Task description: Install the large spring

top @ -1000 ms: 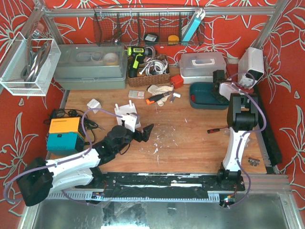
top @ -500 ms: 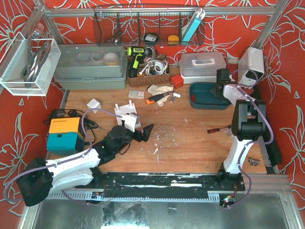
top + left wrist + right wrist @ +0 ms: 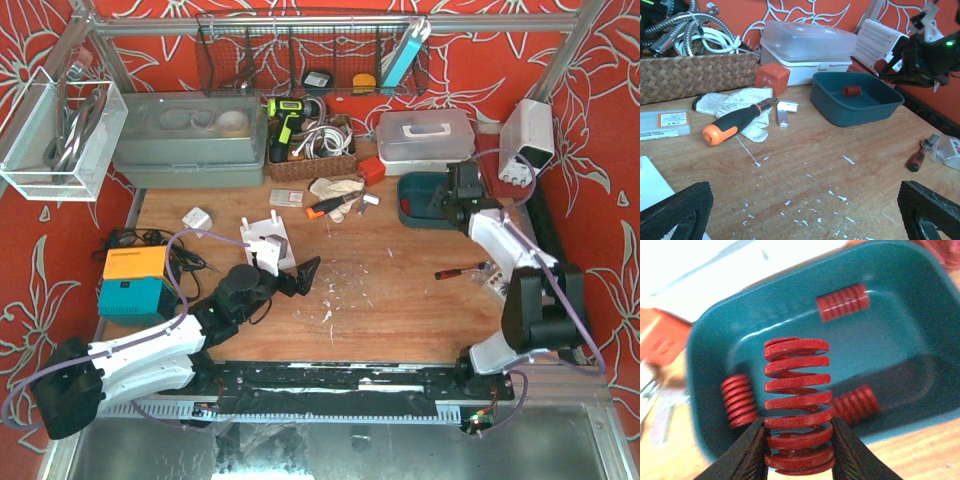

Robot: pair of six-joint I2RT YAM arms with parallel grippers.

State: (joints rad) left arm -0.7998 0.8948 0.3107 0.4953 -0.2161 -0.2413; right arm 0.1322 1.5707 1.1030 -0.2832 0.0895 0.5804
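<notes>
My right gripper [image 3: 798,447] is shut on a large red spring [image 3: 797,402] and holds it upright above the teal tray [image 3: 920,300]. Three smaller red springs [image 3: 842,301] lie in that tray. In the top view the right gripper [image 3: 447,196] hangs over the teal tray [image 3: 412,213] at the back right. My left gripper [image 3: 303,277] is open and empty, over the table centre, next to a white fixture [image 3: 265,240]. Its view shows the teal tray [image 3: 860,102] with one spring [image 3: 851,91].
An orange-handled screwdriver [image 3: 735,121] lies on a white glove [image 3: 735,102] by a wicker basket [image 3: 695,75]. A white lidded box [image 3: 425,137] stands behind the tray. A small red screwdriver [image 3: 458,272] and a bag of parts [image 3: 495,280] lie at the right. An orange-teal box [image 3: 135,280] sits at the left.
The right arm has risen, lifting the large red spring out of the teal tray. The left arm has barely shifted.
</notes>
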